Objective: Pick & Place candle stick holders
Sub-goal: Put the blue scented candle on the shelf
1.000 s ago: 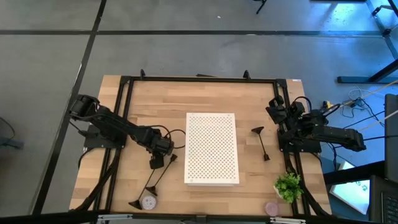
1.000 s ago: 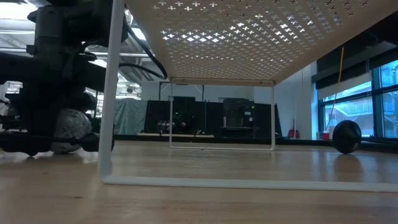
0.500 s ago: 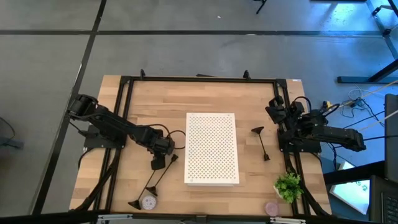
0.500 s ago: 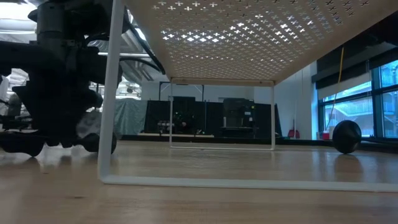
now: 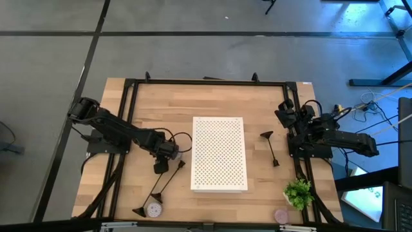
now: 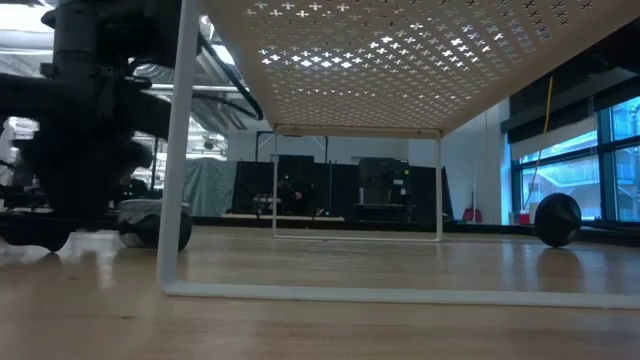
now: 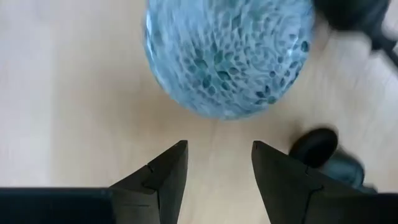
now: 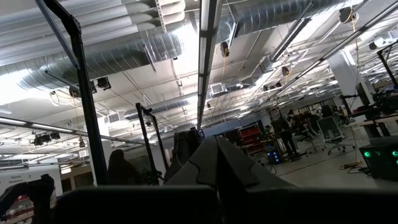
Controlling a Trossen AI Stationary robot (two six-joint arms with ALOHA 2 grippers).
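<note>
One black candle stick holder [image 5: 158, 188] lies on its side near the table's near left, its base [image 5: 138, 211] toward the near edge. Another [image 5: 271, 149] lies right of the white riser; its base shows in the low view [image 6: 557, 219]. A third lies beside the first. My left gripper [image 5: 162, 165] is low over the table by the first holder's upper end, open [image 7: 217, 152], with a mosaic glass ball [image 7: 227, 56] just ahead of its fingertips and a black end of the holder [image 7: 314, 147] beside them. My right gripper [image 5: 285, 115] waits shut at the right edge [image 8: 214, 146].
A white perforated riser [image 5: 219, 153] stands mid-table on thin white legs [image 6: 172, 150]. A small round glass piece [image 5: 153, 209] sits by the near left edge. A green plant [image 5: 297, 192] and a pink object [image 5: 281, 216] stand at the near right. A black frame [image 5: 206, 82] borders the table.
My left gripper has barely moved. In the low view the mosaic ball, first seen in front of the gripper's dark body, now sits low on the table beside the riser's leg, apart from the gripper.
</note>
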